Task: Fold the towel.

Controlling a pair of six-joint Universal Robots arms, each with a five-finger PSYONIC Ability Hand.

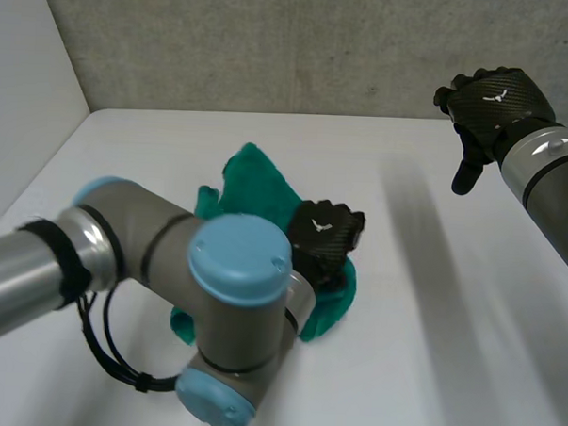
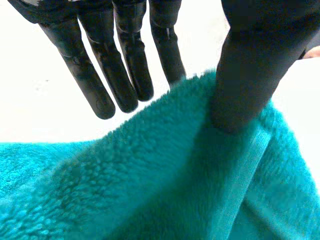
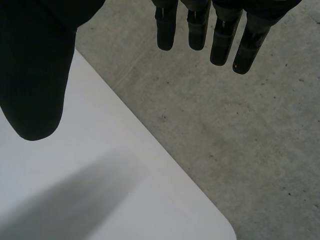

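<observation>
The teal towel lies bunched up in the middle of the white table. My left hand rests on the towel's right side. In the left wrist view its fingers are straight and stand clear behind a raised fold of the towel, while the thumb touches the top of that fold. Nothing is pinched between them. My right hand hangs high over the table's far right side, well away from the towel, with straight fingers and the thumb spread and empty.
My left arm's grey elbow with its light-blue cap covers the towel's near part. Under the right hand are the table's rounded corner and the grey concrete floor. A grey wall stands behind the table.
</observation>
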